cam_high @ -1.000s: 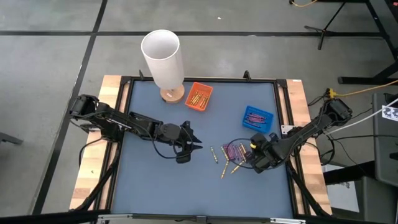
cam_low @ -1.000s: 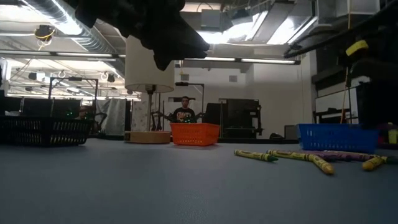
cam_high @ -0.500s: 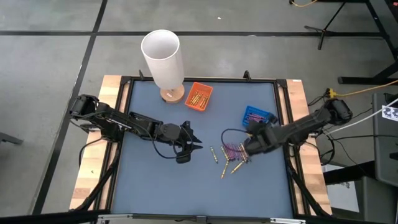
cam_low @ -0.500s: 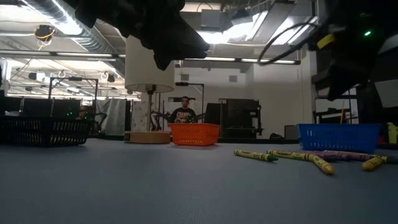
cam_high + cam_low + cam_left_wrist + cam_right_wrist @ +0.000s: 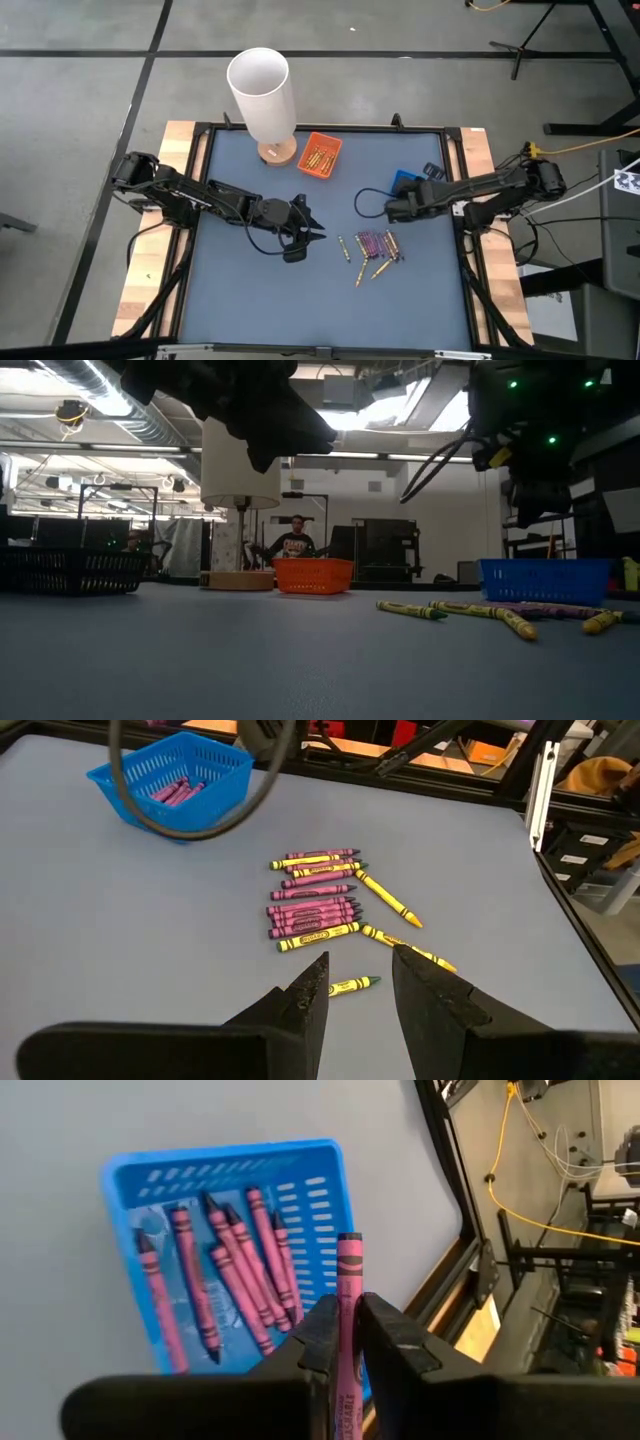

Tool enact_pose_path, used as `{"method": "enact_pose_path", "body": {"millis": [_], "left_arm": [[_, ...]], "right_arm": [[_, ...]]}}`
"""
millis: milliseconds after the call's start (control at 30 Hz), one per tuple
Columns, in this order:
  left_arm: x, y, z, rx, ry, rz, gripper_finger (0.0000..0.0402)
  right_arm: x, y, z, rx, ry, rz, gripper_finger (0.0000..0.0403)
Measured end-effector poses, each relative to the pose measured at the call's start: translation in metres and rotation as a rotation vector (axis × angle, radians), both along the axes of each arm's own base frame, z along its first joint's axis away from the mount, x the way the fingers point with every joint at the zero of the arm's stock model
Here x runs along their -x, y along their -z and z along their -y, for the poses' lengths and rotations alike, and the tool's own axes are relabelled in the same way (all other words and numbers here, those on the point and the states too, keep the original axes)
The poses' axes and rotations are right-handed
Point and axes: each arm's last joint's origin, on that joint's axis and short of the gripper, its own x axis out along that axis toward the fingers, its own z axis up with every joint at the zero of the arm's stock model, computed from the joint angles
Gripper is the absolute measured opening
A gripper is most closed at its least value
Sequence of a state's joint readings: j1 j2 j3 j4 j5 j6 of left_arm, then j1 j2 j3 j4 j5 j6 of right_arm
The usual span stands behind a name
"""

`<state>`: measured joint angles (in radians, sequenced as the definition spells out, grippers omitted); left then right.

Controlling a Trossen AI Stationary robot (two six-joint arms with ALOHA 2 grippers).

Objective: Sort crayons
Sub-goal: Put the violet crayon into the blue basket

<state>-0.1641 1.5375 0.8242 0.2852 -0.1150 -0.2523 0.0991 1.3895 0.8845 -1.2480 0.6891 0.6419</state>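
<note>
Loose yellow and purple crayons (image 5: 372, 247) lie flat on the blue-grey table, right of centre, also seen in the left wrist view (image 5: 315, 907). My right gripper (image 5: 347, 1308) hangs over the blue tray (image 5: 235, 1170), shut on a purple crayon (image 5: 348, 1265). Several purple crayons lie in that tray. The orange tray (image 5: 320, 155) at the far middle holds yellow crayons. My left gripper (image 5: 358, 970) hovers open left of the pile (image 5: 312, 232), nothing between its fingers. My right gripper pinches the purple crayon between its two fingers, which press on its wrapped sides (image 5: 347, 1342). The crayon lies along the fingers, and one end (image 5: 349, 1242) juts out past the fingertips. The fingers slant downward, and the crayon is lifted clear above the blue tray.
A tall white cylinder on a wooden base (image 5: 262, 92) stands at the far left beside the orange tray. A black cable loop (image 5: 365, 200) hangs off the right arm. A black basket (image 5: 70, 570) shows at the left in the low view, and a person sits beyond the table.
My right gripper has swung from the right side of the loose crayon pile toward the table's far edge, rising and rolling its wrist, and now hangs over the blue tray. My left arm has kept still.
</note>
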Motion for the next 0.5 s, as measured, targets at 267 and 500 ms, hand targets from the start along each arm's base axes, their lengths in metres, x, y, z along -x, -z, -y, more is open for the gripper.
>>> {"method": "enact_pose_path", "body": {"millis": [267,500], "left_arm": [[0.0,0.001,0.0,-0.001,0.0,-0.008,0.0098],[0.0,0.001,0.0,-0.001,0.0,-0.007,0.0098]], "right_arm": [[0.0,0.0,0.013,-0.033,0.028,-0.037,0.0041],[0.001,0.002,0.014,-0.11,0.021,-0.065,0.0096]]}}
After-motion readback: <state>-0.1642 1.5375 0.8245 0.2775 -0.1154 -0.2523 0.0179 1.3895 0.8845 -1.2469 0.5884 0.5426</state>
